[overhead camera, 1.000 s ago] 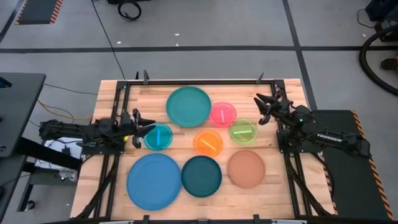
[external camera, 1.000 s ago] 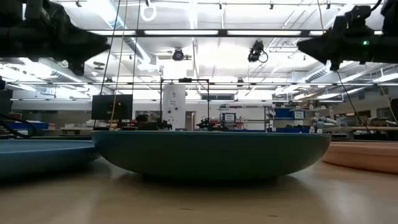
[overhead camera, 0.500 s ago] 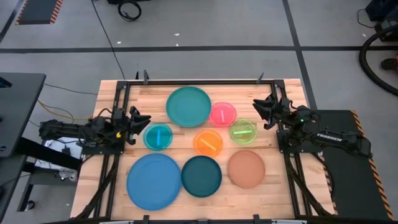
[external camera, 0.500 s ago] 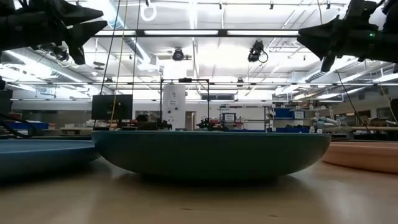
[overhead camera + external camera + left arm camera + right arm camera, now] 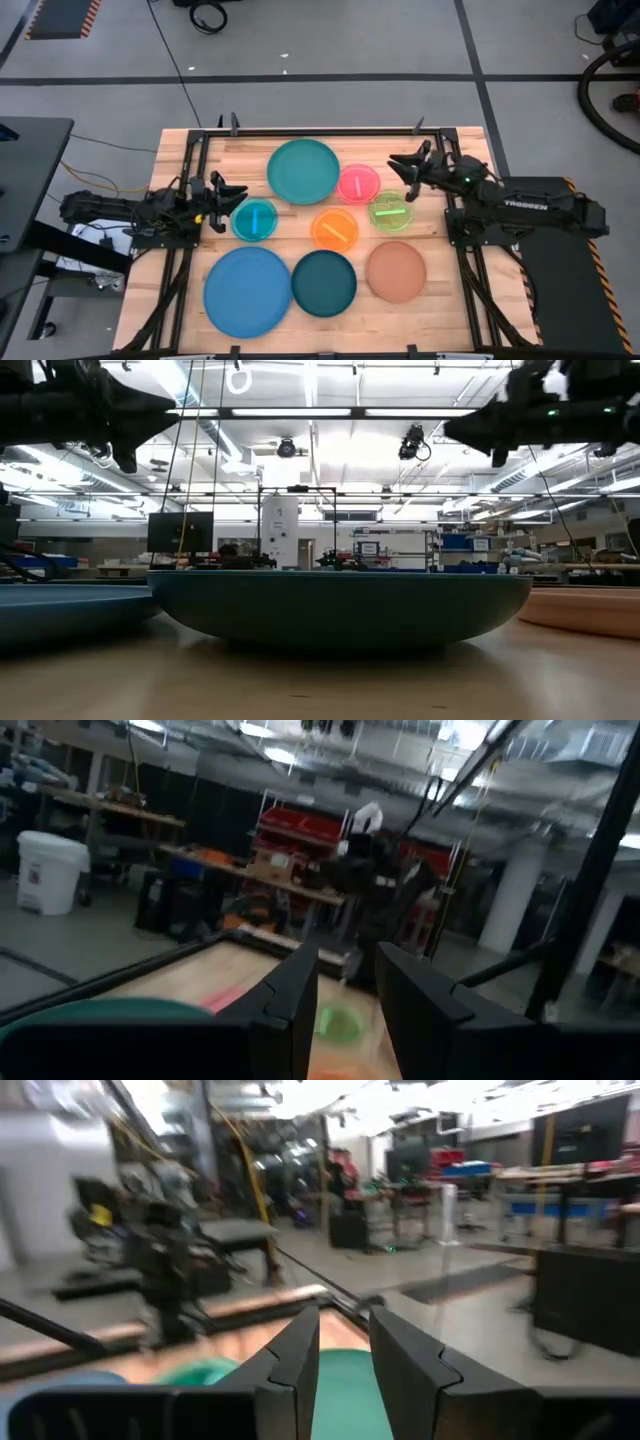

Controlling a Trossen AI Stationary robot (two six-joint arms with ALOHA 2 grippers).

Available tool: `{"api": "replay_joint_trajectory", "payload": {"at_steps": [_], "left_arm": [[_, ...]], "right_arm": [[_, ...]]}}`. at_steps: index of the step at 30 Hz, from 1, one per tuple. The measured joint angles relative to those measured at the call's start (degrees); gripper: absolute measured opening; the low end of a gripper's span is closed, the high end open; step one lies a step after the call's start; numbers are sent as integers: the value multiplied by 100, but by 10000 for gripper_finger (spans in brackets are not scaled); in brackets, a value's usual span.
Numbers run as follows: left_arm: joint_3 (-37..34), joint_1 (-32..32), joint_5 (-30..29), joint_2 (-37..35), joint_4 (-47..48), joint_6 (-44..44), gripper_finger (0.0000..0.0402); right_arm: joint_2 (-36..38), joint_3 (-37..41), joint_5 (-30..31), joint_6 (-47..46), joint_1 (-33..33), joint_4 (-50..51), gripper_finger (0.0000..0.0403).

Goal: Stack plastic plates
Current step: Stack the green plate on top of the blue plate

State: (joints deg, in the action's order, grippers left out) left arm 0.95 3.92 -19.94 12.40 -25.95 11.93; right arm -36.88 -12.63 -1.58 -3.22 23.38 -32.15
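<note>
I'm running this in a big lab or workshop hall: beyond the wooden table [image 5: 180, 165] stand workbenches [image 5: 180, 825], red storage bins [image 5: 300, 825], a white drum [image 5: 45, 872] and ceiling strip lights [image 5: 310, 412].

Right gripper [image 5: 397, 165] moved inward — now just above green plate [image 5: 390, 211], near pink plate [image 5: 358, 184].

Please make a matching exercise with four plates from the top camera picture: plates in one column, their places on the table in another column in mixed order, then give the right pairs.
Plates:
1. large blue plate
2. brown plate
3. pink plate
4. cyan plate

Places:
A. beside the left gripper
B. near left corner
C. touching the large teal plate
D. near right, beside the dark teal plate

Pairs: 1-B, 2-D, 3-C, 4-A
</note>
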Motion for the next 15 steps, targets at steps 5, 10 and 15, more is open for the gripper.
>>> {"api": "replay_joint_trajectory", "payload": {"at_steps": [5,10,15], "left_arm": [[502,0,2,38,811,-64,112],[1071,2,-228,219,2345,-64,112],[1102,3,-378,480,2543,-137,112]], "right_arm": [[-950,-509,158,390,0,-28,101],[-2000,-1203,-88,704,0,-8,101],[-2904,-1868,-384,936,-2,217,101]]}}
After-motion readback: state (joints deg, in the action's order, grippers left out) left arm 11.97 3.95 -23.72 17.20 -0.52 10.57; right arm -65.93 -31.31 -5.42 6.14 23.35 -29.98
